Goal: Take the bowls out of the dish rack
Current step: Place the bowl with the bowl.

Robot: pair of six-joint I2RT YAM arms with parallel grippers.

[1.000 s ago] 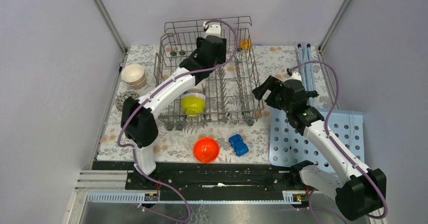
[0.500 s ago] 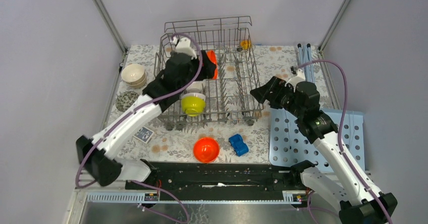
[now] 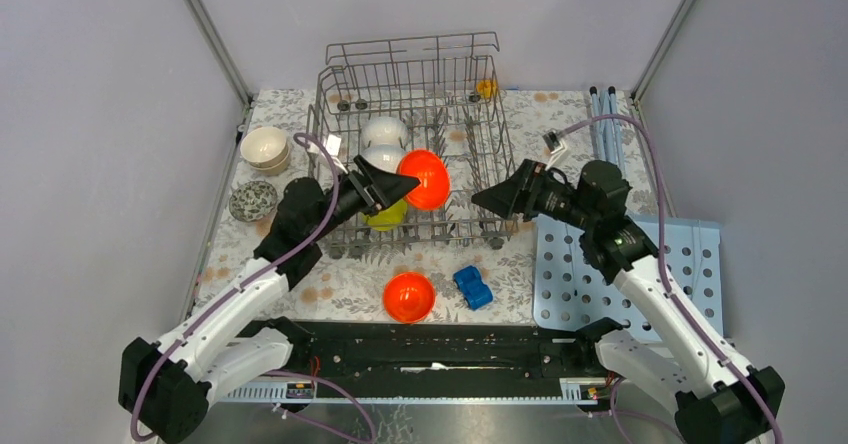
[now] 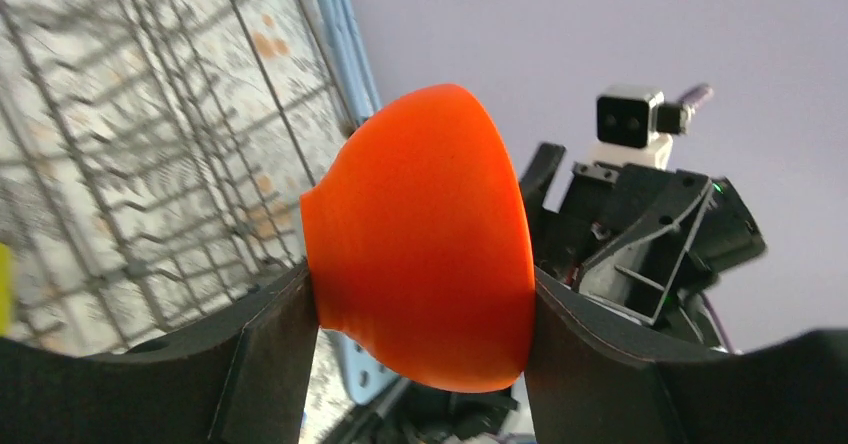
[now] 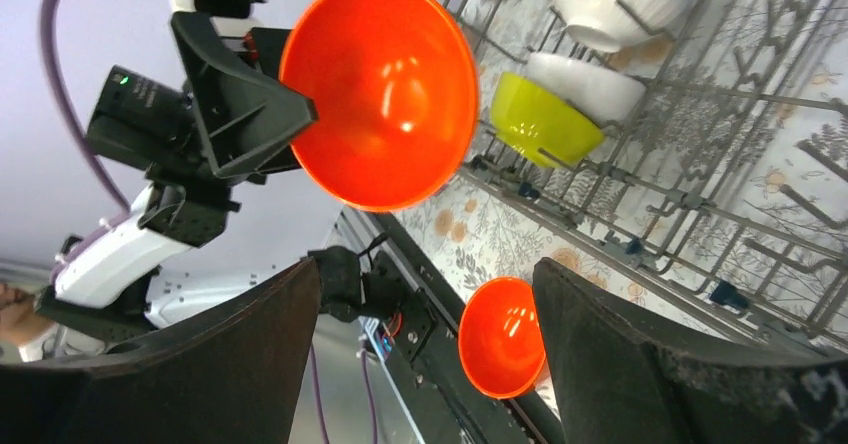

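Observation:
My left gripper [image 3: 398, 186] is shut on a bright orange bowl [image 3: 426, 179], lifted over the front of the grey wire dish rack [image 3: 490, 114]. In the left wrist view both fingers [image 4: 270, 349] press the bowl [image 4: 425, 234] on its sides. My right gripper [image 3: 485, 200] stands open just right of that bowl, facing its mouth [image 5: 380, 89], with nothing between its fingers [image 5: 640, 364]. Two white bowls [image 3: 384, 131] and a yellow-green bowl [image 3: 386, 215] sit in the rack. Another orange bowl [image 3: 409, 296] lies on the table in front.
Stacked beige bowls [image 3: 265, 148] and a patterned bowl [image 3: 252, 200] sit left of the rack. A blue toy car [image 3: 472, 286] lies beside the orange bowl on the table. A light-blue perforated board [image 3: 690, 264] is at the right, with blue rods [image 3: 600, 114] behind it.
My left arm drew back from deep in the rack, lifting the orange bowl out toward the front. The right gripper swung left toward that bowl.

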